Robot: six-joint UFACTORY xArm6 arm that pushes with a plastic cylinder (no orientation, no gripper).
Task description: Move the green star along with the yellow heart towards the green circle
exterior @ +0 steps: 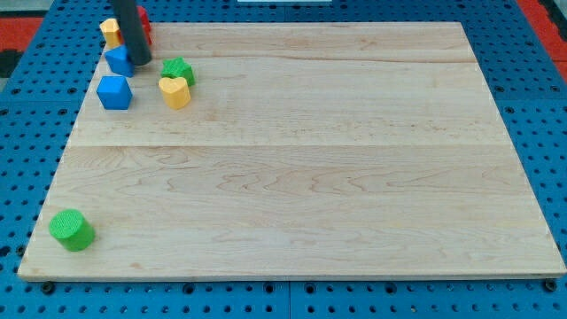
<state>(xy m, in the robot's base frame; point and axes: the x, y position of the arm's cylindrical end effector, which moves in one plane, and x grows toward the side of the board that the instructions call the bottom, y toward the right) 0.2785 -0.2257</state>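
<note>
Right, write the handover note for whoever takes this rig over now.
My tip sits at the view's top left, beside the upper blue block, just left of the green star.
Green star and yellow heart lie touching, near the top left.
Green circle stands at the bottom-left corner, far from them.
Done: the pair is together.
Left: push both down the board to the green circle.

star (179, 70) touching heart (174, 91) | top-left cluster | circle (71, 229) bottom-left, well apart
</note>
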